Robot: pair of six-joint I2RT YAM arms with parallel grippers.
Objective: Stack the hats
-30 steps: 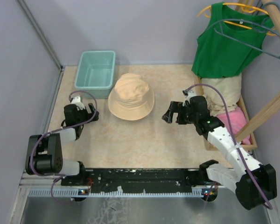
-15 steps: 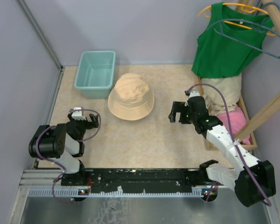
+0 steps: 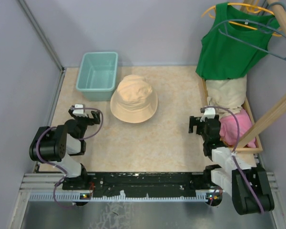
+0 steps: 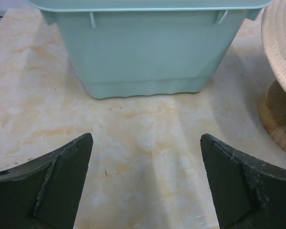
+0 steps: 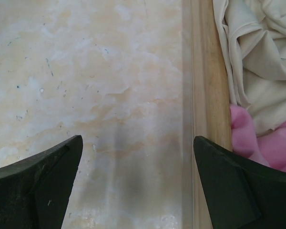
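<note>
Both are gaping wide, holding nothing: the left pincer (image 3: 85,114) at lower left, the right pincer (image 3: 202,125) beside the wooden tray (image 5: 202,71). The beige hat (image 3: 133,99) is lying mid-frame, the pink cloth (image 3: 244,123) at right in the tray. Best clearing the rim, then pinching brim.

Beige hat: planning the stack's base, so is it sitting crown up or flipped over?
Crown up: the beige hat shows its domed top, brim raised off the table.

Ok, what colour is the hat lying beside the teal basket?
The hat is beige, a pale tan; the top external view shows it best.
</note>
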